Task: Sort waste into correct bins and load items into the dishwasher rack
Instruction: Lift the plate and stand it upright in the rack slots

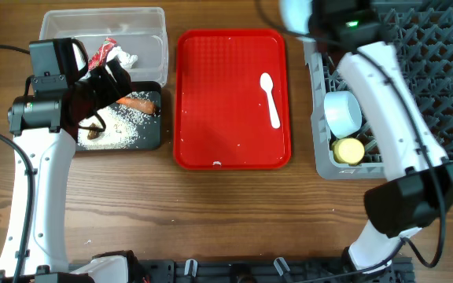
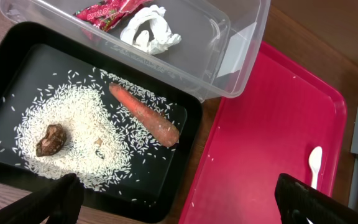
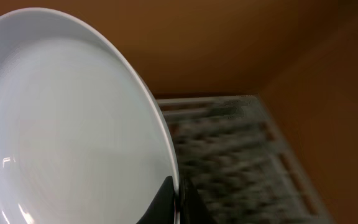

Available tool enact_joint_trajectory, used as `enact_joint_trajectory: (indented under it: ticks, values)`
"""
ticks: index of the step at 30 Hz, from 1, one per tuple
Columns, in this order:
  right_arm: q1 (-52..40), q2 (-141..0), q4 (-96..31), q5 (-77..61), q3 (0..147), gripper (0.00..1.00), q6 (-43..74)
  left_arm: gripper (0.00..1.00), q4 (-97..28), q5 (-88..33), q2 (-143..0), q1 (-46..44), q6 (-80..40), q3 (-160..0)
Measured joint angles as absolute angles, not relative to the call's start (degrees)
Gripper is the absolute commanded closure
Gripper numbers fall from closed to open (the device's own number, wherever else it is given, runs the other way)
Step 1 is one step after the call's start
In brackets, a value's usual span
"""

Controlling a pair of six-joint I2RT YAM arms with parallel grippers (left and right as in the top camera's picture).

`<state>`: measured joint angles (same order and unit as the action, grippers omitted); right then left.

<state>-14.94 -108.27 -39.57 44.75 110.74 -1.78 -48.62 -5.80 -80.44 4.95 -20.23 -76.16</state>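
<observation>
Right pincer (image 3: 178, 200) pinching the rim of the pale blue plate (image 3: 61, 124) above the far left corner of the grey dishwasher rack (image 1: 447, 47); left pincer (image 2: 176, 202) spread wide over the black tray (image 2: 17, 50) holding rice (image 2: 79, 124) and carrot (image 2: 145, 114); white spoon (image 1: 270, 98) on the red tray (image 1: 211, 94).

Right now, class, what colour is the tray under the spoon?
The tray is red, clearest in the overhead view.
</observation>
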Motion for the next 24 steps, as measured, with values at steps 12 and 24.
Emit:
enact_joint_trajectory:
  ticks: [12,24]
  values:
    - [-0.7,-108.1,-40.2,47.8,109.2,0.96,-19.7,0.00,-48.6,-5.8,-80.4,5.0,-20.2,-76.2]
    - [2.7,-108.1,-31.8,51.0,98.9,0.96,-22.4,0.00,-48.6,-5.8,-80.4,5.0,-20.2,-76.2]
